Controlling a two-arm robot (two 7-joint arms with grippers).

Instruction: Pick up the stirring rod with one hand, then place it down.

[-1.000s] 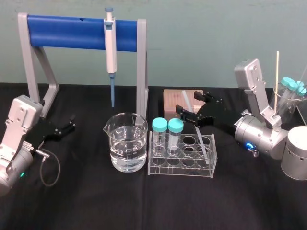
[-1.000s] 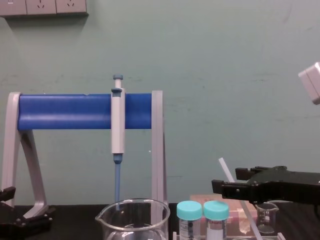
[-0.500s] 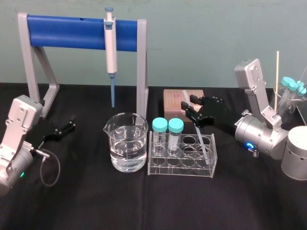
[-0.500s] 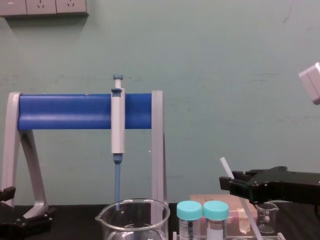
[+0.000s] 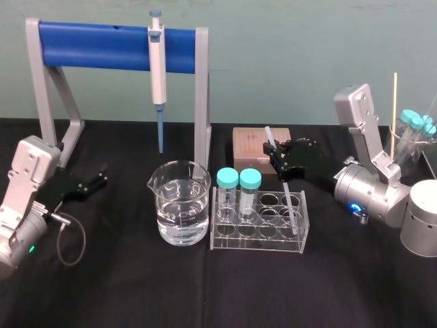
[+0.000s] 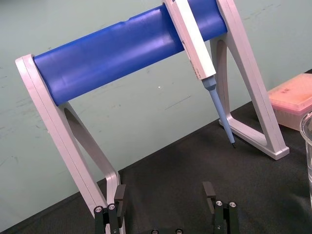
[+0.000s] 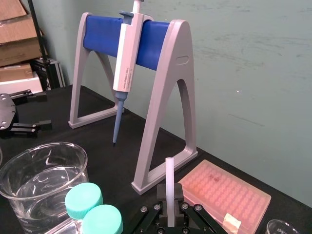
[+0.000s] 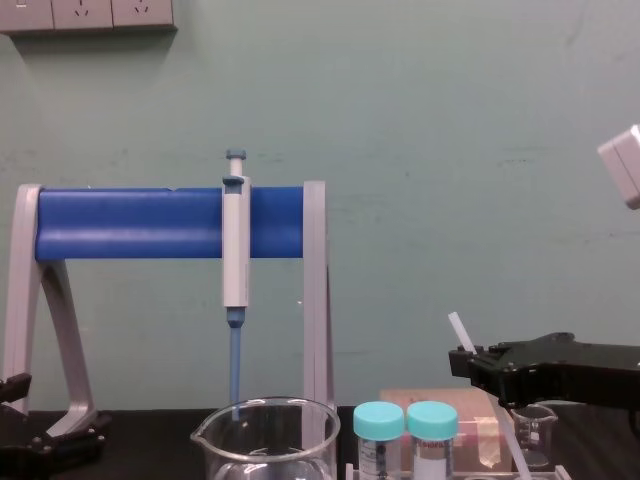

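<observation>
The stirring rod [image 5: 281,181] is a thin translucent white stick leaning in the clear tube rack [image 5: 259,239], its lower end in a right-hand hole. My right gripper [image 5: 276,158] reaches in from the right and is shut on the rod's upper part. In the right wrist view the rod [image 7: 169,178] rises straight from between the closed black fingers. In the chest view its tip [image 8: 458,330] sticks up past the right gripper [image 8: 466,362]. My left gripper [image 5: 92,183] rests open at the far left, holding nothing; its fingertips [image 6: 209,190] stand wide apart.
A grey-white pipette [image 5: 158,61] hangs on the blue-barred stand [image 5: 95,44]. A beaker of water [image 5: 180,212] stands left of the rack, which holds two teal-capped tubes [image 5: 239,181]. A pink tip box [image 5: 249,143] lies behind. A metal cylinder [image 5: 420,219] and a jar of tubes [image 5: 413,133] stand at the far right.
The right gripper's fingers have closed from wide apart onto the rod. The rod's top has shifted slightly right and stands a little more upright. The left arm has not moved.
</observation>
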